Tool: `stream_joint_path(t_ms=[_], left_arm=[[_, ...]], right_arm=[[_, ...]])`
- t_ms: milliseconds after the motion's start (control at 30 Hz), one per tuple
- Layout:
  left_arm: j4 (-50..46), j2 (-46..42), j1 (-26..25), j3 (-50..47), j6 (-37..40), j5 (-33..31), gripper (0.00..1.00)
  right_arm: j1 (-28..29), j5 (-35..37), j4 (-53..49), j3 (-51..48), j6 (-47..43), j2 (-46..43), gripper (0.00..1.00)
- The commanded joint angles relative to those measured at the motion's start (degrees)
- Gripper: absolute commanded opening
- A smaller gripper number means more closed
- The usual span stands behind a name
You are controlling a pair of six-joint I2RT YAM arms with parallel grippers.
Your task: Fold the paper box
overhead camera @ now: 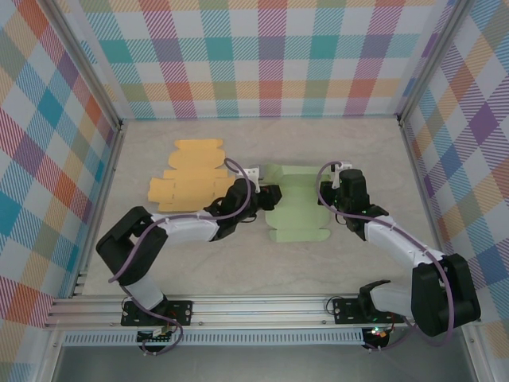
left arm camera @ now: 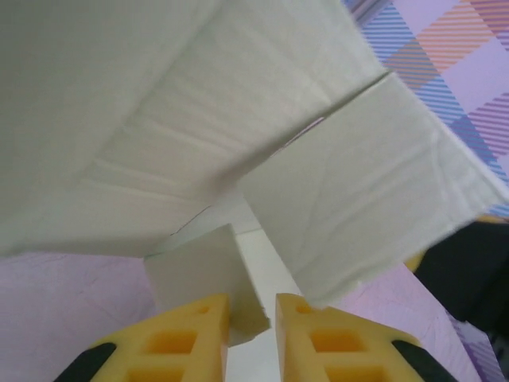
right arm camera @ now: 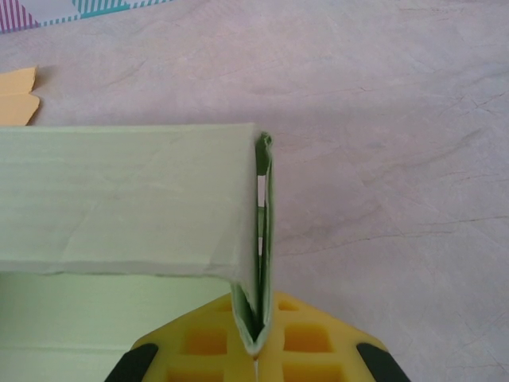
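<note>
The pale green paper box (overhead camera: 296, 213) lies partly folded in the middle of the table. My left gripper (overhead camera: 266, 199) is at its left edge. In the left wrist view a small flap (left arm camera: 207, 274) of the box has its corner between the yellow fingers (left arm camera: 187, 334), and the left gripper (left arm camera: 253, 309) is opening. A larger flap (left arm camera: 366, 207) hangs over the right finger. My right gripper (overhead camera: 332, 196) is at the box's right side. The right gripper (right arm camera: 256, 350) is shut on the doubled, upright side wall (right arm camera: 261, 239) of the box.
A flat orange box blank (overhead camera: 191, 179) lies on the table left of the green box, just beyond my left arm. Checkered walls (overhead camera: 262, 56) enclose the table on three sides. Bare tabletop (right arm camera: 382, 159) stretches to the right of the pinched wall.
</note>
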Motion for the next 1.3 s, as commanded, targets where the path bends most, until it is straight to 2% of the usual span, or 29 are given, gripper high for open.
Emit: stream_joint_path(t_ms=[0,67,200,367,467,567,667,833,1067,1267], left_arm=[[1.5,-7.6,-0.9,-3.4,4.6,1.7,0.3],[0.0,-12.1,-1.1,-5.5,6.8,1.6,0.36],[-5.9,-20.9,-1.3,-7.3,11.0,-0.5,0.41],[-19.6,-29.7,-0.8,-5.9,17.3,-16.5,0.46],[-24.0,-30.9,2.8,-5.1,18.5,-21.0,0.46],[-23.0,-29.0,8.1,-5.1,18.5,-17.8,0.46],[-20.3,-24.7,10.5,-3.9,20.1,-13.9,0.46],[-16.8,-16.4,10.7,-0.6,24.5,-9.6,0.46],[-12.1,-9.1,10.3,2.3,29.9,4.4,0.48],[-14.5,-7.8,8.0,3.4,36.5,12.3,0.39]], right_arm=[[0.4,-0.2,2.7,-0.4,-0.5,-0.9,0.0],[0.4,-0.2,2.6,-0.4,-0.8,-0.9,0.0],[0.4,-0.8,2.7,-0.4,-1.2,-0.9,0.0],[0.4,-2.1,3.4,-1.0,-2.1,-1.5,0.0],[0.4,-3.0,4.1,-1.6,-2.4,-2.2,0.0],[0.4,-3.9,4.7,-2.0,-2.5,-2.9,0.0],[0.4,-4.3,4.3,-2.0,-2.8,-2.9,0.0],[0.4,-4.6,4.0,-1.9,-3.3,-2.6,0.0],[0.4,-4.2,3.0,-0.8,-3.4,-1.3,0.0],[0.4,-3.9,2.9,-0.7,-3.4,-1.1,0.0]])
